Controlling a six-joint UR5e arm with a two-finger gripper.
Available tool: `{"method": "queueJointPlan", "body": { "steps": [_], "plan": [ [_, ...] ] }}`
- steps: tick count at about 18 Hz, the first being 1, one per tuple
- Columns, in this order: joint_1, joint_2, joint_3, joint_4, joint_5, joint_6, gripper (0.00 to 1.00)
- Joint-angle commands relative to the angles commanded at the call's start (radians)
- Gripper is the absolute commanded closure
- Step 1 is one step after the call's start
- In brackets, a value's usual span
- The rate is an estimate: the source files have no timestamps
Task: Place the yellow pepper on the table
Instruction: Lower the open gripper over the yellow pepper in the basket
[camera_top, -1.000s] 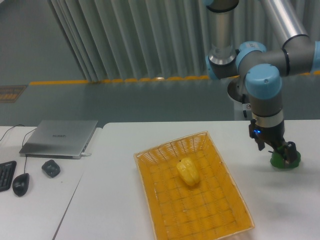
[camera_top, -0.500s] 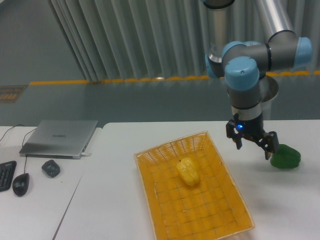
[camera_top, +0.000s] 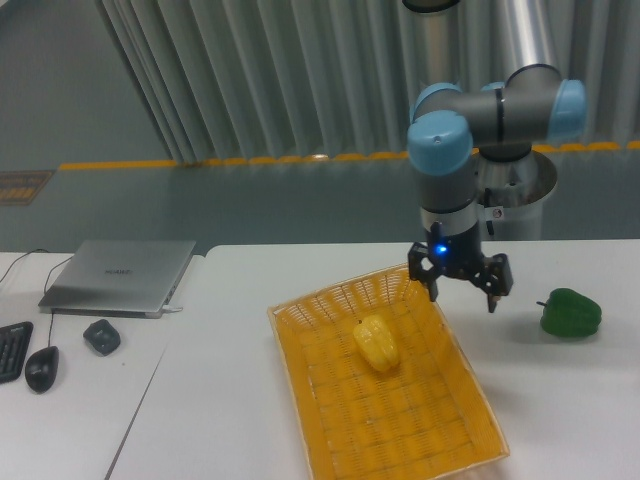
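Gripper (camera_top: 461, 287) hangs right of frame centre, over the upper right rim of the basket (camera_top: 300, 330), fingers spread wide and nothing between them. Yellow pepper (camera_top: 377, 343) lies in the upper middle of the basket, lower left of the gripper and well clear of it. Not picked yet, so the task looks to be at the approach stage.

Risks from here:
- Pepper is glossy and lobed. A pinch across a curved shoulder could squirt it out sideways; fingers likely need to straddle the body, not a lobe tip.
- Pepper's tilt on the weave is hard to read from this angle, so finger alignment is a guess until closer.
- Basket wall is raised. A low sideways exit could catch the rim and drag or tip the basket; lifting straight up before moving across looks safer.
- Green pepper (camera_top: 571, 312) sits on the tabletop (camera_top: 240, 290) at right centre, near the gripper's right side. A drop-off that way could bump it.
- Basket looks light, and a hard downward push could shift it.

Room to move: bare tabletop shows to the left of the basket and in the strip between basket and green pepper; the right strip is narrower. Tabletop's left edge runs diagonally at lower left, with a second desk beyond it carrying a laptop (camera_top: 120, 275), two mice (camera_top: 101, 336) and a keyboard corner (camera_top: 12, 349). Placement far left risks that edge. Lower right corner of the tabletop also appears open.
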Motion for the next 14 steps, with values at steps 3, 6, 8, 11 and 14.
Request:
{"method": "queueJointPlan", "body": {
  "steps": [3,6,8,11,14],
  "plan": [
    [-0.038,-0.009,0.000,0.003,-0.002,-0.155,0.00],
    [-0.064,-0.018,0.002,0.005,-0.003,-0.284,0.00],
    [-0.066,-0.031,0.011,0.006,-0.005,-0.361,0.00],
    [-0.069,-0.048,0.032,0.020,-0.006,-0.451,0.00],
    [-0.071,-0.072,0.035,0.061,-0.009,-0.525,0.00]
  ]
}}
